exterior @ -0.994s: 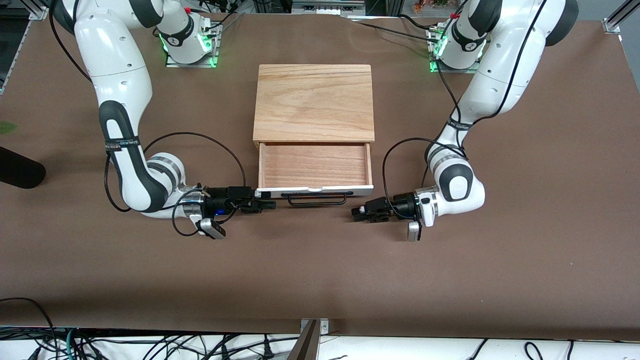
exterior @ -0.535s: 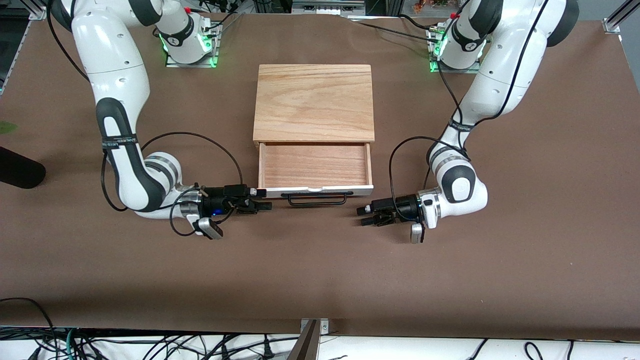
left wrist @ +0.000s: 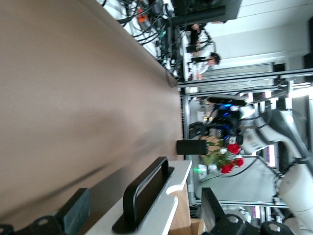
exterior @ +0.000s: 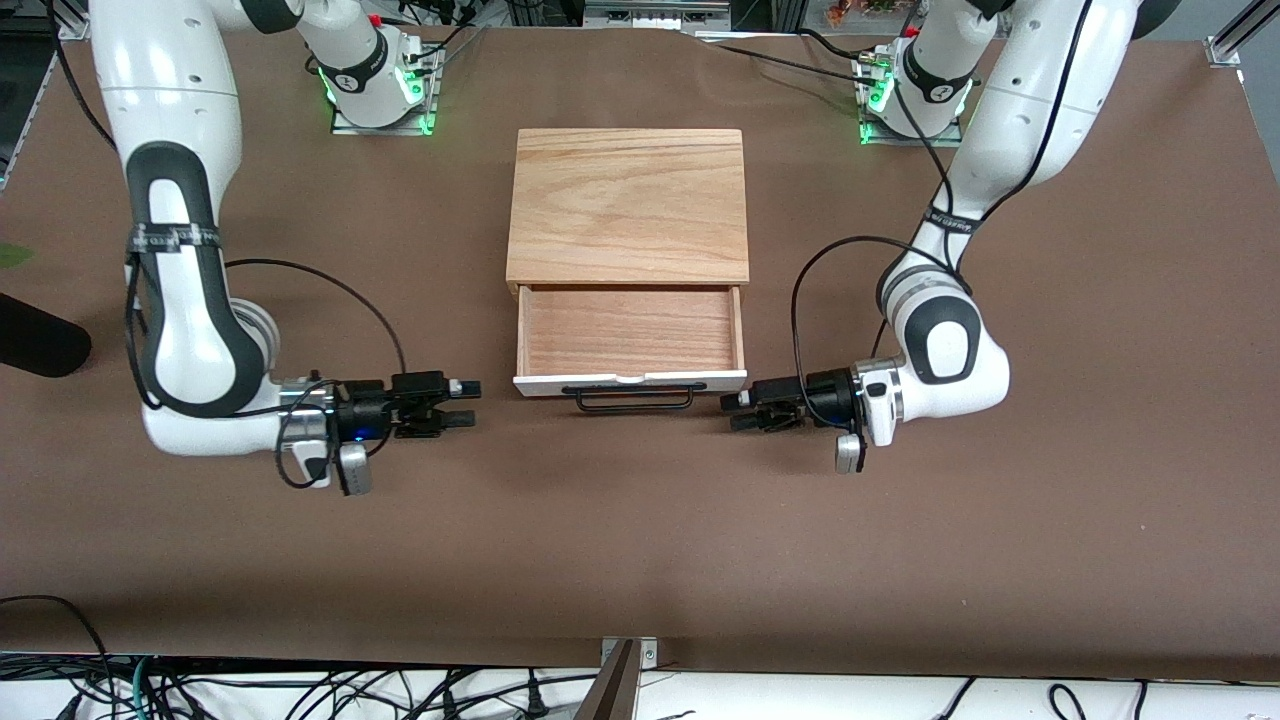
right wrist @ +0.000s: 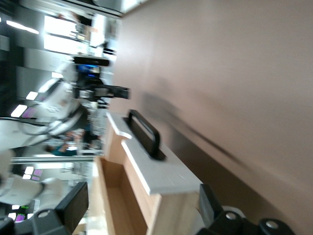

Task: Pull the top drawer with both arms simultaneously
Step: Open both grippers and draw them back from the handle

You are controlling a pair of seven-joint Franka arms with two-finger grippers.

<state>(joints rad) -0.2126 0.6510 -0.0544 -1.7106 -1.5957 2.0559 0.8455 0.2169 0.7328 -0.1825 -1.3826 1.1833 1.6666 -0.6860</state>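
The top drawer (exterior: 630,330) is pulled out of the wooden box (exterior: 628,205), showing its reddish-brown inside. Its white front panel (exterior: 630,381) and black bar handle (exterior: 630,399) face the front camera. My right gripper (exterior: 468,403) is open and empty, well above the table, apart from the drawer's corner at the right arm's end. My left gripper (exterior: 735,411) is open and empty beside the other front corner. The left wrist view shows the handle (left wrist: 146,188) past my left gripper (left wrist: 144,215). The right wrist view shows the panel (right wrist: 156,171) past my right gripper (right wrist: 142,208).
A black object (exterior: 40,345) lies at the table edge at the right arm's end. Both arm bases (exterior: 380,85) stand by the box's back. Cables loop from each wrist. Bare brown table (exterior: 640,540) lies between the drawer and the front camera.
My right gripper has drawn back from the drawer's corner toward the right arm's end. My left gripper has shifted slightly toward the left arm's end. The drawer has stayed open in place.
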